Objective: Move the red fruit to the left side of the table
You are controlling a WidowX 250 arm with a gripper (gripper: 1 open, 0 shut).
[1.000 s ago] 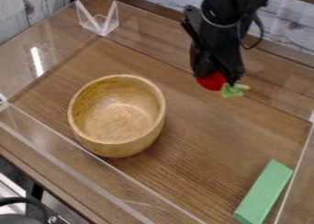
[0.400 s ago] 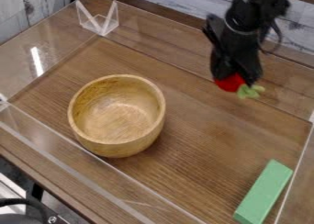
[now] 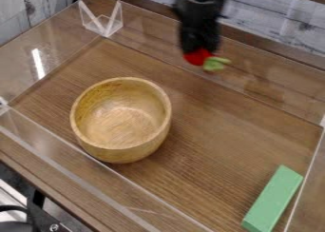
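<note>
Pincer (image 3: pixel 197 53) clamped on the strawberry (image 3: pixel 199 58) hanging beneath it! Looks light, probably firm plastic; rounded middle's the grip, leaves (image 3: pixel 218 63) likely floppy.

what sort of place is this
Probably a robotics lab or test bench: a robot arm over a wood-grain table, with a wooden bowl and a green block set out.

The pincer (image 3: pixel 199 53) and fruit (image 3: pixel 197 57) have moved from well right of the bowl (image 3: pixel 121 120) to beyond its far right edge, nearer the bowl's side of the table (image 3: pixel 216 131).
</note>
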